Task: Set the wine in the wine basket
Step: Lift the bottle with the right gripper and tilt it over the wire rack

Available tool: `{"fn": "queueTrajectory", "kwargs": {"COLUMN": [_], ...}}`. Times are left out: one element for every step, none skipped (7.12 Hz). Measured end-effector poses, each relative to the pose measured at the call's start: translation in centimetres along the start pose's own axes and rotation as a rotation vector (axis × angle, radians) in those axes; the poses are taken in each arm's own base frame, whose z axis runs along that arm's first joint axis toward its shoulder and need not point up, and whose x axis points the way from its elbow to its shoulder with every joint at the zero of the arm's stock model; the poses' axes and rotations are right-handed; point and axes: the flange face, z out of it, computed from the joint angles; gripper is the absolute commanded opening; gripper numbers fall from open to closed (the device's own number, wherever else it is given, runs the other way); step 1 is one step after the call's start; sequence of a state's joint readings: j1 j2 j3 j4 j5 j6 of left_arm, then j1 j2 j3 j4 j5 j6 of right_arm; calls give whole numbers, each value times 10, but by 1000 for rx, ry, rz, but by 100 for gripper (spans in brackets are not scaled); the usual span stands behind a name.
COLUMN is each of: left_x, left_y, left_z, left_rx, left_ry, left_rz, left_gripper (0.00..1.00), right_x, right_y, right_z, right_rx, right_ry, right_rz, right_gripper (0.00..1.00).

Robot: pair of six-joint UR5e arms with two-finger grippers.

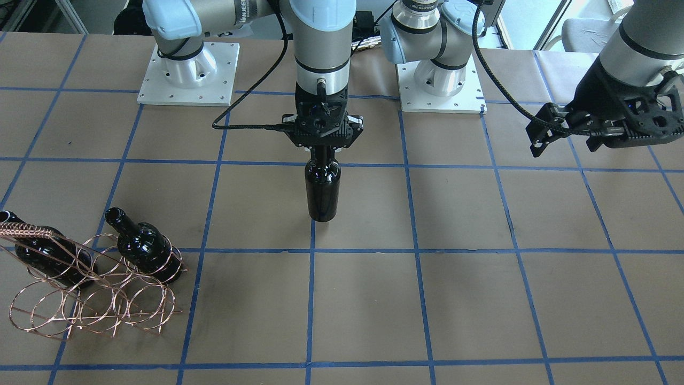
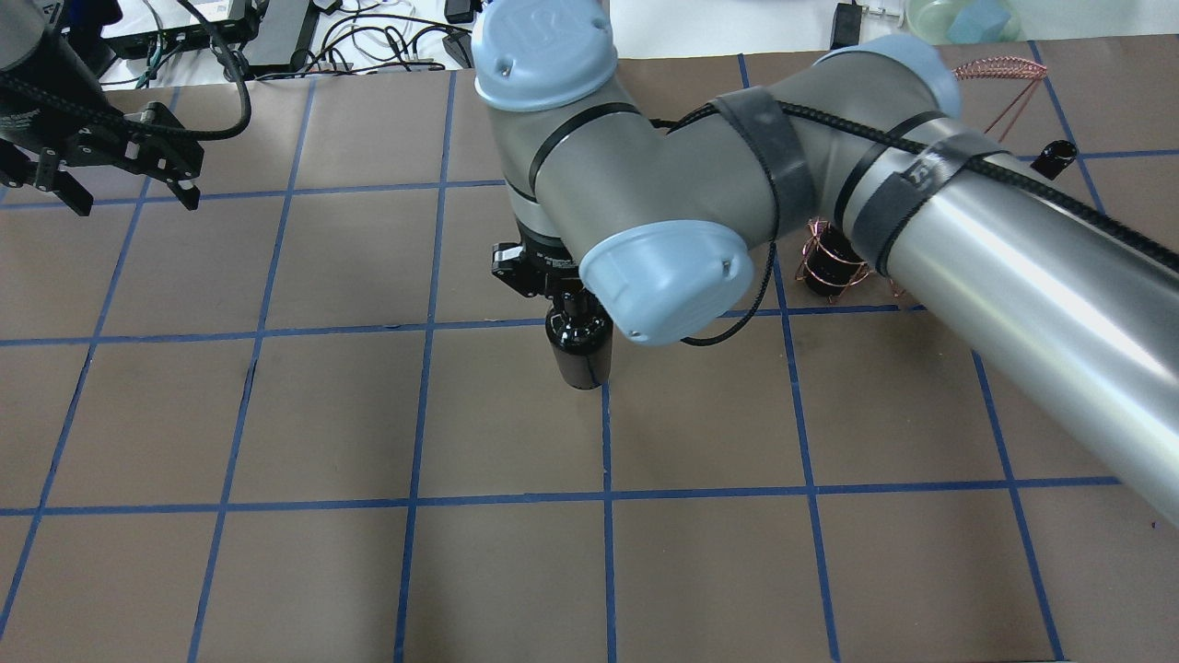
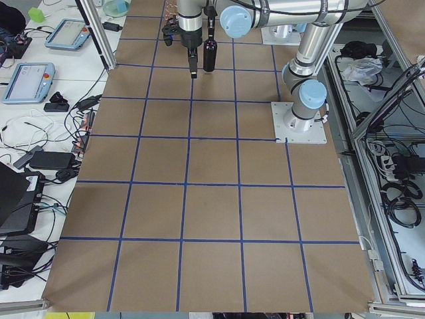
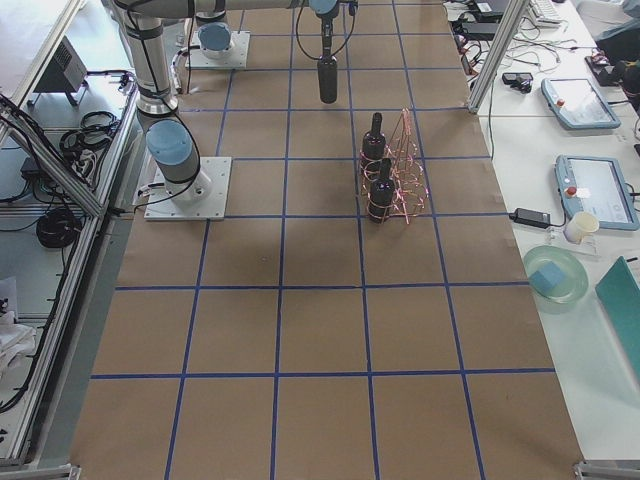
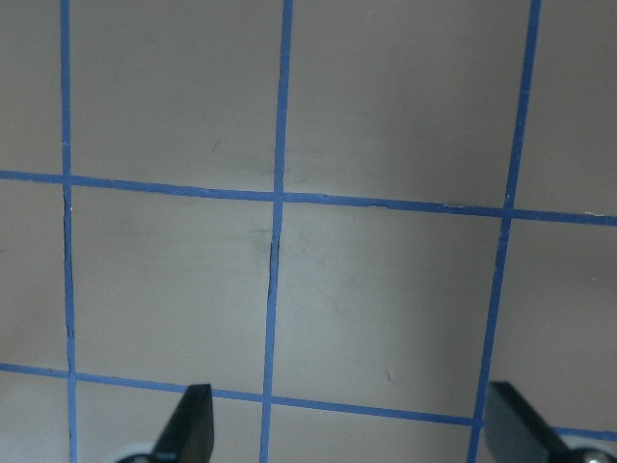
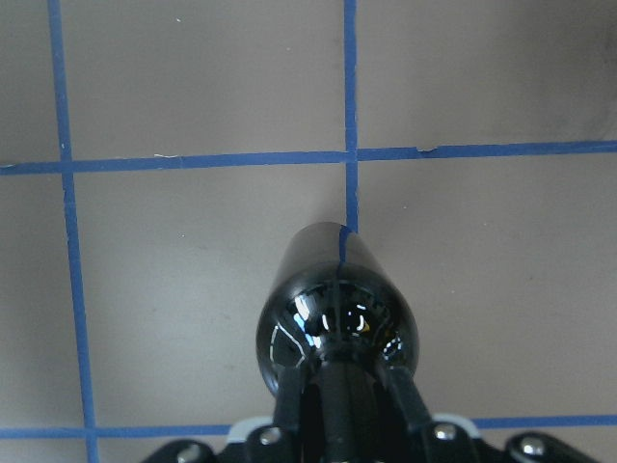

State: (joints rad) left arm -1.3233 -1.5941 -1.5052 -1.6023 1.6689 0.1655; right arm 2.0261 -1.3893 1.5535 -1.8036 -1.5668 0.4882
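Observation:
My right gripper [image 1: 323, 154] is shut on the neck of a near-black wine bottle [image 1: 323, 190] and holds it upright over the table's middle. I cannot tell whether its base touches the table. The bottle also shows in the overhead view [image 2: 578, 352] and the right wrist view [image 6: 337, 309]. The copper wire wine basket [image 1: 91, 299] stands apart from it, on the robot's right, with two identical bottles [image 1: 143, 245] [image 1: 40, 254] lying in its loops. My left gripper [image 2: 129, 193] is open and empty, high above the table on the robot's left; its fingertips [image 5: 193, 429] show wide apart.
Brown table [image 1: 481, 299] with a blue tape grid. Two white arm base plates [image 1: 187, 75] stand at the robot's side. In the overhead view my right arm [image 2: 921, 203] hides most of the basket [image 2: 834, 267]. Tablets and cables lie beyond the table's edges.

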Motion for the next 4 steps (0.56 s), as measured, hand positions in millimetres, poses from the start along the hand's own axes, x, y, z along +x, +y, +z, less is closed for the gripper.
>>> {"fn": "queueTrajectory", "kwargs": {"left_x": [3, 11, 25, 41], "left_y": [1, 1, 3, 5], "left_z": [1, 1, -1, -4], "left_rx": [-1, 1, 12, 20], "left_ry": [1, 8, 39, 77], "left_rz": [0, 5, 14, 0], "left_gripper": [100, 100, 100, 100], "right_x": [31, 69, 116, 159], "right_y": [-1, -1, 1, 6], "right_z": [-33, -60, -85, -107], "right_rx": [21, 10, -22, -56], "right_ry": [-3, 8, 17, 18], "right_rz": [8, 17, 36, 31], "right_gripper": [11, 10, 9, 9]}}
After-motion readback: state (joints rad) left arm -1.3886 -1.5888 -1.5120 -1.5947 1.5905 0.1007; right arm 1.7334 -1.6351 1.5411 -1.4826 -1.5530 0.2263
